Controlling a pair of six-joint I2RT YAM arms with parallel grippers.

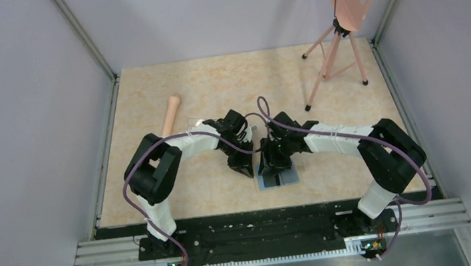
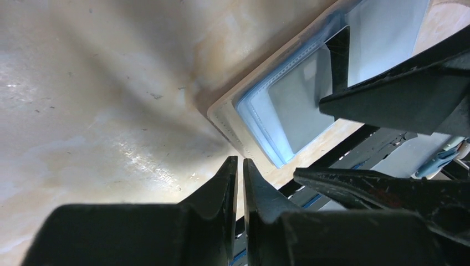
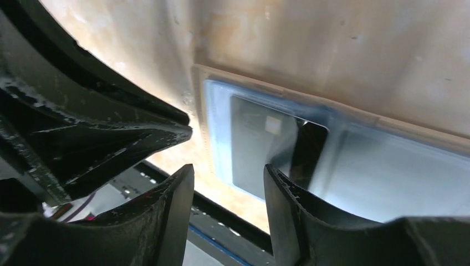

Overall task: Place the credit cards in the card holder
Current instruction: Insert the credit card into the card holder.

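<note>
Over on the left of the tabletop (image 1: 213,82) we see a wooden stick (image 1: 170,113) lying well apart from everything else. The left pincer (image 2: 240,162) sits low, just beside a corner of the card holder (image 2: 224,119), its fingers pretty much pressed together with nothing in them. The holder lies flat and open near the front edge, grey-blue side up, with a dark credit card (image 3: 252,147) tucked in one pocket. The right pincer (image 3: 228,176) hovers over it, partly open and gripping nothing. A pink tripod (image 1: 335,61) stands back right
</note>
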